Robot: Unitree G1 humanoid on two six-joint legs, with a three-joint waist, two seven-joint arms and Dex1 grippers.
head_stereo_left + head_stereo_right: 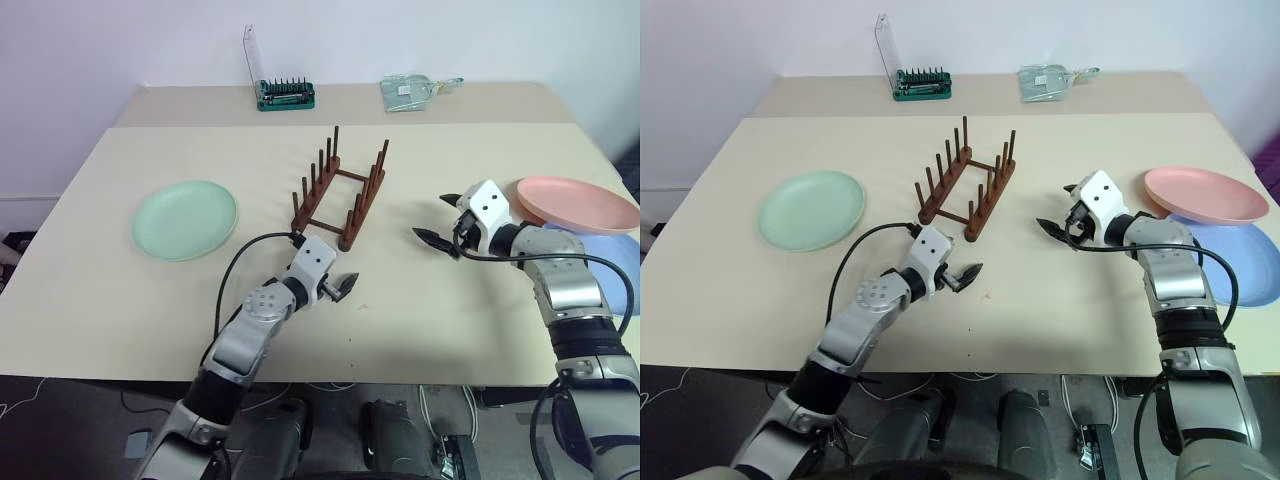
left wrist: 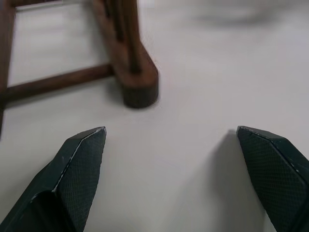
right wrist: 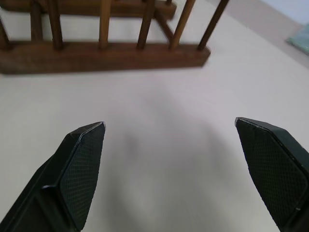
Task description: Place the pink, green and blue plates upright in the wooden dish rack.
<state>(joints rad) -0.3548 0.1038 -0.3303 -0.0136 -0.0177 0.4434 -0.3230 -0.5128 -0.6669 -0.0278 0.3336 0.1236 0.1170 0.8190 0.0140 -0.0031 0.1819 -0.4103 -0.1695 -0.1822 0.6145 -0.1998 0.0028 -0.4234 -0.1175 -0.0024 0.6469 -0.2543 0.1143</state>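
Matte, rigid-looking ware, 3 plates, none yet in the wooden dish rack (image 1: 338,190), which stands empty at table centre with 2 rows of upright pegs. Item 1: green plate (image 1: 185,219), lying flat alone, well to the left of the rack. Item 2: pink plate (image 1: 577,203), right of the rack, resting tilted on item 3, the blue plate (image 1: 1240,262), which it partly covers. I judge all 3 light, stiff, smooth enough to slip, possibly chippable; best hold is a pinch across the rim, and the pink plate's raised edge offers the easiest entry. My left gripper (image 1: 340,287) hangs wide and empty just before the rack's near end; my right gripper (image 1: 440,222) is likewise wide and empty, between rack and pink plate.
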